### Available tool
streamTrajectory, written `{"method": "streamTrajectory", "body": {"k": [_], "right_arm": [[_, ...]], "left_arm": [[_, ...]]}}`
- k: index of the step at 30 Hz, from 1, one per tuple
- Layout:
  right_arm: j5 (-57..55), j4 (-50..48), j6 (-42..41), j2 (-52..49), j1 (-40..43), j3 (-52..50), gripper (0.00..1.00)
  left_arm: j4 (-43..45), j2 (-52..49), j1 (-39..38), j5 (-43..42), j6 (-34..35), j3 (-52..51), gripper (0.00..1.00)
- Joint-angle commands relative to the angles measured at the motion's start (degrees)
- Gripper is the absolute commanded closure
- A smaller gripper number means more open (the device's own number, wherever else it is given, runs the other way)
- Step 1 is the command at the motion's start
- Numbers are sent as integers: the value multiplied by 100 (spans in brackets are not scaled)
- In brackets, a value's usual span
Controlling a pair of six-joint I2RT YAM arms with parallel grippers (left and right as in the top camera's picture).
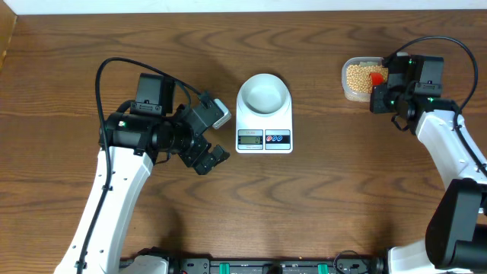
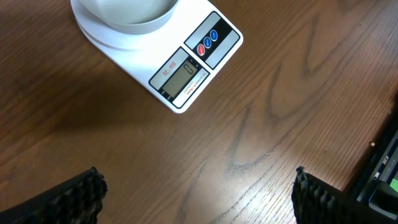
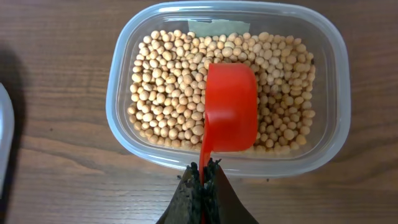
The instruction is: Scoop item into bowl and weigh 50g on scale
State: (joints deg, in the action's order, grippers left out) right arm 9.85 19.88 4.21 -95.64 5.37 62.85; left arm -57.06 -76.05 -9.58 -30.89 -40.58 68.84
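Note:
Tan-yellow beans (image 3: 168,87) fill a clear plastic tub (image 3: 118,118) at the table's far right, where the beans (image 1: 356,74) also show from above. My right gripper (image 3: 203,168) is shut on the thin handle of a red scoop (image 3: 231,112), whose cup lies bottom-up over the beans. The red scoop (image 1: 377,77) and right gripper (image 1: 383,90) appear at the tub's near side. The white bowl (image 1: 263,93) sits on the white scale (image 1: 264,135) at centre, with nothing visible inside it. My left gripper (image 1: 207,160) hangs open left of the scale (image 2: 186,71), over bare wood, fingertips (image 2: 93,186) wide apart.
The bowl (image 2: 127,15) occupies the scale's far half; its display and three buttons face the near edge. Bare wooden table lies between the scale and the tub. Black equipment runs along the table's near edge (image 1: 251,266).

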Motion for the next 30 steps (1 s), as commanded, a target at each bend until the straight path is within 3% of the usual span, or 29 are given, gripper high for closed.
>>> {"method": "streamTrajectory", "body": {"k": [1,10,16,30], "right_arm": [[280,74,-468,-107,-11,74,99],[330,225,-1322,-107,254,74,99],[890,227,-1366,-109,369,72,99],[898,319,-1641,-109,402,72,99]], "left_arm": [[-33,83,26,55,-76,79,2],[-33,83,26,55,-76,79,2],[-33,83,26,55,-76,79,2],[-33,83,26,55,-76,76,2]]}}
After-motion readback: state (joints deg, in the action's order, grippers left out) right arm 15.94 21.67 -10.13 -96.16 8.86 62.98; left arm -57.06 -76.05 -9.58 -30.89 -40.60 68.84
